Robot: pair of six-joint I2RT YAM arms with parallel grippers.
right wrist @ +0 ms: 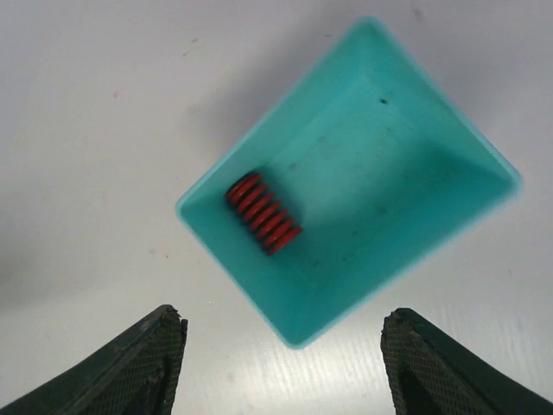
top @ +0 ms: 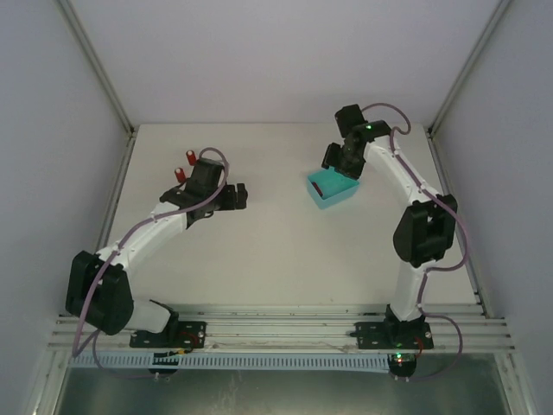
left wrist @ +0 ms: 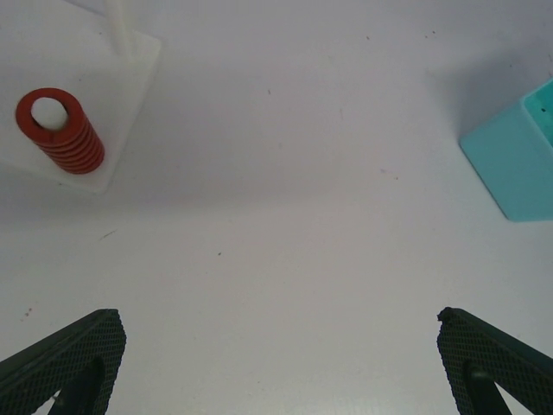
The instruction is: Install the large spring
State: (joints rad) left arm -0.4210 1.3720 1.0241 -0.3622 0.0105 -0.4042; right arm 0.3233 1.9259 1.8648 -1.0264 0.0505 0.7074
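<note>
A red spring (right wrist: 263,213) lies on its side inside the teal bin (right wrist: 415,233), near the bin's left wall. My right gripper (right wrist: 281,367) is open and empty, hovering above the bin's near corner; in the top view it (top: 340,164) is over the bin (top: 333,190). Another red spring (left wrist: 60,130) stands upright on a white base plate (left wrist: 121,104) beside a thin white post (left wrist: 117,26). My left gripper (left wrist: 281,372) is open and empty above bare table, to the right of that plate; in the top view it (top: 233,197) sits mid-left.
Two red-topped pieces (top: 184,166) stand behind my left gripper near the left wall. The bin's corner shows at the right edge of the left wrist view (left wrist: 518,164). White walls close in the table on three sides.
</note>
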